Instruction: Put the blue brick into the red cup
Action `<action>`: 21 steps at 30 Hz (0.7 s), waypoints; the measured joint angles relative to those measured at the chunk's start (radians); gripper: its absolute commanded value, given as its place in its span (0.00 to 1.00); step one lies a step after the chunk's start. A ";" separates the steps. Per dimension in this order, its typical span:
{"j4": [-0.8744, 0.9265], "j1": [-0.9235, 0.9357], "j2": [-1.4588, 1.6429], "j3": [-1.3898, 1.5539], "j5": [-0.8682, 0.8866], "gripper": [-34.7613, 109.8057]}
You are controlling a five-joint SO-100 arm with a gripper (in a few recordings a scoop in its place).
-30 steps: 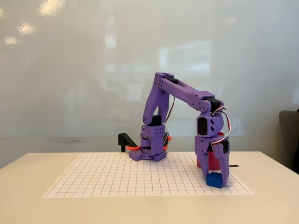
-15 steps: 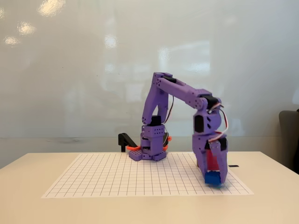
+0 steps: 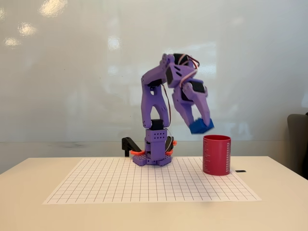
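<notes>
Aloft, end effector (image 3: 201, 124) clamps blue brick (image 3: 201, 126) — raised off surface (image 3: 269, 202), at 10 o'clock from red cup (image 3: 216, 155), apart — cup upright on grid sheet (image 3: 144, 185).

Purple arm (image 3: 156, 103): matt moulded plastic, faintly layered look, orange plastic trim at base
Gripper (image 3: 199, 122): same matt purple plastic
Blue brick (image 3: 201, 126): smooth plastic, slight sheen
Red cup (image 3: 216, 154): smooth, satin finish, white print
Grid sheet (image 3: 120, 183): matt paper
Table (image 3: 29, 202): smooth, matt, cream
Wall (image 3: 72, 57): glossy, reflective
</notes>
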 measured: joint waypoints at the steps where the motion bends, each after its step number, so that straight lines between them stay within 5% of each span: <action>1: 0.029 -0.006 0.038 -0.002 0.002 0.24; 8: 0.233 -0.146 0.219 -0.002 0.078 0.24; 21: 0.351 -0.575 0.161 0.038 0.261 0.24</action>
